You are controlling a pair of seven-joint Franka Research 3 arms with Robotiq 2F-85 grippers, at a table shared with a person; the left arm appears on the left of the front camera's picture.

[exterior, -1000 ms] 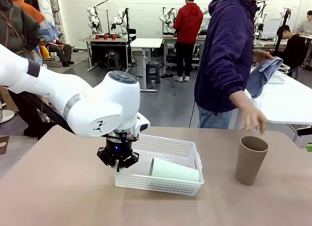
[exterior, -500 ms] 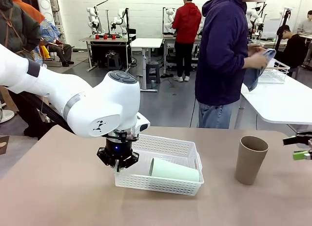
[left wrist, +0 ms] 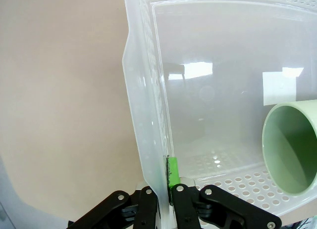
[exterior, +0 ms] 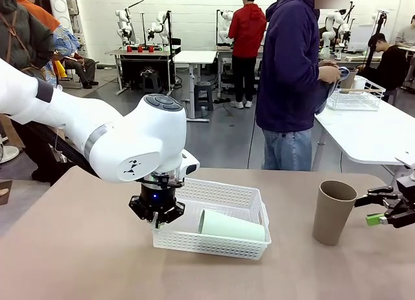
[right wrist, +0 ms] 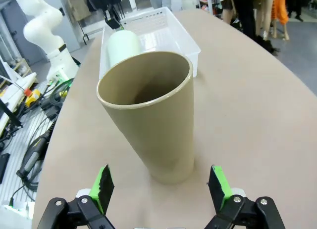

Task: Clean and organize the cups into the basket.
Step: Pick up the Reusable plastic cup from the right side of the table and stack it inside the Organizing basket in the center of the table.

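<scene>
Front view, change: my right gripper (exterior: pixel 384 209) has come in from the right, jaws spread, near the tan cup (exterior: pixel 332 212); the person (exterior: pixel 288 86) has stepped back. I judge pickup can start.
Front view, left gripper (exterior: pixel 156 212): clamped on the basket (exterior: pixel 224 191), left wall.
Left wrist view: pads pinch that wall; mint cup (left wrist: pixel 292 145) lies sideways inside.
Right wrist view: tan cup upright on the table (right wrist: pixel 257 105), ahead of my open pads, untouched.
Count: two cups, one basket, two grippers.
</scene>
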